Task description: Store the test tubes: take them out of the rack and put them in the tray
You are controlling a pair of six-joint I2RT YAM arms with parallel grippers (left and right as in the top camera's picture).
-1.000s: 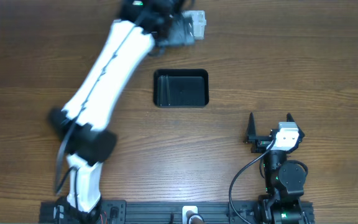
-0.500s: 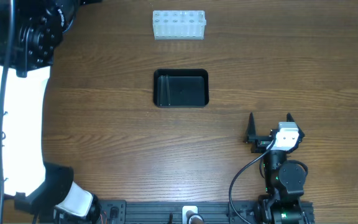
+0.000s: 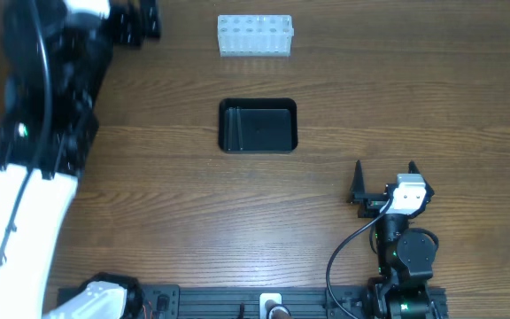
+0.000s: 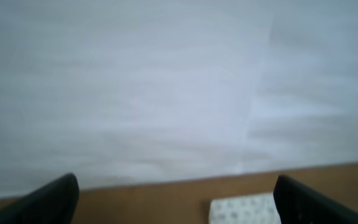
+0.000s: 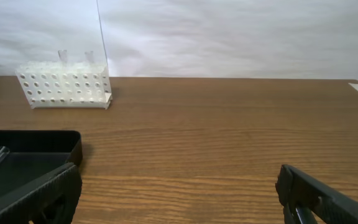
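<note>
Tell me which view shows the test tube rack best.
Right wrist view: the rack stands whole, side on, tube tops rising above it. Top view shows it from above; left wrist view, just a part.

Brown wood-grain desk [image 3: 414, 89], grain running left to right. Carries a white perforated rack [image 3: 255, 36] at the upper centre of the top view, close to the top edge, standing upright. Carries a black rectangular tray [image 3: 222, 126] directly below that, apart from it, flat on the wood. Bears a black rail [image 3: 211, 297] along the bottom edge, lower centre.
</note>
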